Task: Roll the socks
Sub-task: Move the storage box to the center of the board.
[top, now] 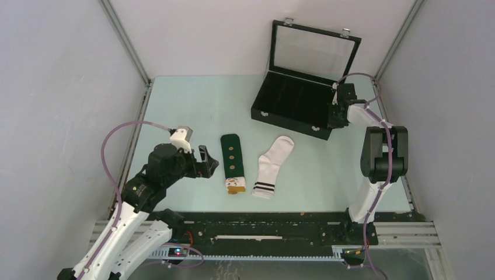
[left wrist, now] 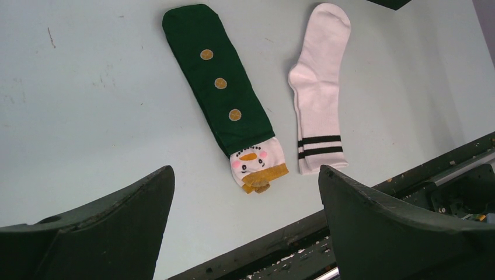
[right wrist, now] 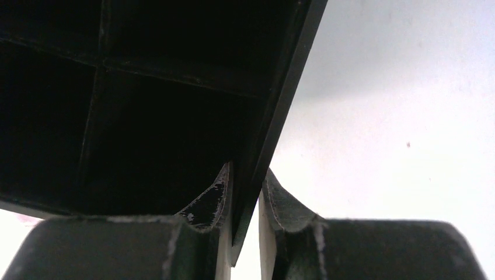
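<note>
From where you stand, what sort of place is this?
Probably a robot test cell: a left arm and right arm bolted to a rail, plain grey walls boxing a pale table, and a green sock, white sock and black case laid out.

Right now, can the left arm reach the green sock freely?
Probably yes: the left pincer stands open just beside the green sock, and nothing lies between them.

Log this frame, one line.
left gripper: open, beside green sock | right gripper: shut on box wall | green sock, white sock: flat, unrolled
</note>
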You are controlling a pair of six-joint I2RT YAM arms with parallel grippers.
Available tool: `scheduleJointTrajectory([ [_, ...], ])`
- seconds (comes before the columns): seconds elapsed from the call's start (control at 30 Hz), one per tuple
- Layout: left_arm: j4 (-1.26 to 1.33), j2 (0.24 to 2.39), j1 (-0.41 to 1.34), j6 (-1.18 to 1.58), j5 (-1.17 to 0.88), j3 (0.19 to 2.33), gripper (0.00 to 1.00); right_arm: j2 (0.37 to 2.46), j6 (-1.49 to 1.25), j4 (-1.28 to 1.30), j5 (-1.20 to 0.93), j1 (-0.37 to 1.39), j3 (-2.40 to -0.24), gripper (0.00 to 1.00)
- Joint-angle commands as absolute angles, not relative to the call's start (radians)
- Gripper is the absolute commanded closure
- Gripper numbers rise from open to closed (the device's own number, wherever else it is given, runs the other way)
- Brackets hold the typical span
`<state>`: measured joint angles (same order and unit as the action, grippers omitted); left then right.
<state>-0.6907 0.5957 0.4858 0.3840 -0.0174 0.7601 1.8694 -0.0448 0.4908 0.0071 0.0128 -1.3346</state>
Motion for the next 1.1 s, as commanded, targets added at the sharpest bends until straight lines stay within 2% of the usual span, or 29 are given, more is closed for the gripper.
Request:
scheduleJointTrajectory([
  [0.0, -0.66, 0.594, 0.482, 0.372, 0.011, 0.744, 0.03, 1.923, 0.166, 0.347, -0.167, 0.102, -1.428, 1.0],
  [0.33, -0.663, 0.595, 0.482, 0.374, 0.031, 0.745, 0.03, 1.984, 0.134, 0.404, -0.155, 0.102, -1.563, 0.99],
  [0.77, -0.67, 0.615, 0.482, 0.384, 0.044, 0.757, 0.03, 1.925, 0.049, 0.402, -0.141, 0.079, -1.587, 0.55],
  [0.83, -0.671, 0.62, 0.482, 0.388, 0.043, 0.76, 0.02, 1.909, 0.036, 0.407, -0.128, 0.074, -1.596, 0.5],
  [1.0, -0.659, 0.616, 0.482, 0.408, 0.054, 0.76, 0.0, 1.838, 0.005, 0.416, -0.089, 0.062, -1.596, 0.45],
  [1.07, -0.648, 0.613, 0.482, 0.415, 0.049, 0.757, 0.0, 1.794, -0.017, 0.425, -0.072, 0.06, -1.583, 0.39],
])
